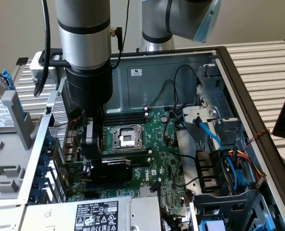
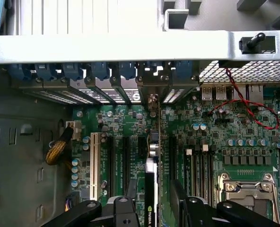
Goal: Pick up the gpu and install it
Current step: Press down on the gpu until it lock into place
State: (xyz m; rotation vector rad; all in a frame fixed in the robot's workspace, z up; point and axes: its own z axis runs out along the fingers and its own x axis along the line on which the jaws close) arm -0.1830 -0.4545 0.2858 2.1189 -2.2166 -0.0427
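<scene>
The gpu (image 1: 114, 163) is a small card with a black shroud, standing on edge low over the green motherboard (image 1: 157, 139) beside the expansion slots. My gripper (image 1: 95, 161) reaches down into the open computer case at the card's end nearer the exterior view's left. In the wrist view the gpu (image 2: 152, 198) appears edge-on between the black fingers (image 2: 126, 213), in line with a long slot on the motherboard (image 2: 215, 127). Its metal end points at the rear bracket openings. My gripper (image 2: 152, 216) is part open at the card.
The CPU socket (image 1: 125, 137) and memory slots lie just beyond the card. Blue-clipped slot covers (image 2: 83, 71) line the case rear. A power supply (image 1: 113, 214) sits at the front, with blue and black cables (image 1: 214, 139) and drive cages at the exterior view's right.
</scene>
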